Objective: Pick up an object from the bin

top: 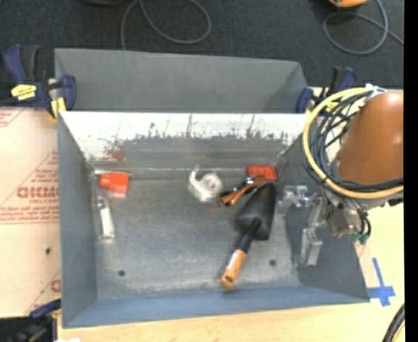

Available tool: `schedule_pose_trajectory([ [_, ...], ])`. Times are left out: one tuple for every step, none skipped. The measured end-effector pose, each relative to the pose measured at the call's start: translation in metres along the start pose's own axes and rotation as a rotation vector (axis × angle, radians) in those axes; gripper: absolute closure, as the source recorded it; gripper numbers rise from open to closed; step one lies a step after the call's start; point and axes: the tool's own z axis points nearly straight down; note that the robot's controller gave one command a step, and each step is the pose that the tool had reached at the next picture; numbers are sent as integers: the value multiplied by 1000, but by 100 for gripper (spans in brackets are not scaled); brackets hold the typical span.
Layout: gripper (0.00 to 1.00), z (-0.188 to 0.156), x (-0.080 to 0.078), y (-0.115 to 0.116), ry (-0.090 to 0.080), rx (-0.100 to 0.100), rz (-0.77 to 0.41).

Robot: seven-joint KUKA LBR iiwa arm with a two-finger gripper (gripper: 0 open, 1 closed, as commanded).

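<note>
My gripper [307, 228] hangs low at the right side of the bin, close to the right wall, with nothing visibly held. Just to its left lies a black trowel [257, 214] with a wooden handle that points toward the bin's front. Behind the trowel blade lies a small orange and black hand tool [248, 183] against the back wall.
A white, roll-like thing [205, 184] rests near the middle of the back wall. A clear bottle [105, 216] with an orange cap [114, 182] lies along the left side. The arm with its orange dome and looped cables stands over the bin's right rim.
</note>
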Motion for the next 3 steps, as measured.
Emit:
schedule_pose_trajectory([
  [0, 0, 0, 0, 0, 0, -1],
  [0, 48, -16, 11, -8, 2, -58],
  [0, 108, -16, 29, -7, 1, -81],
])
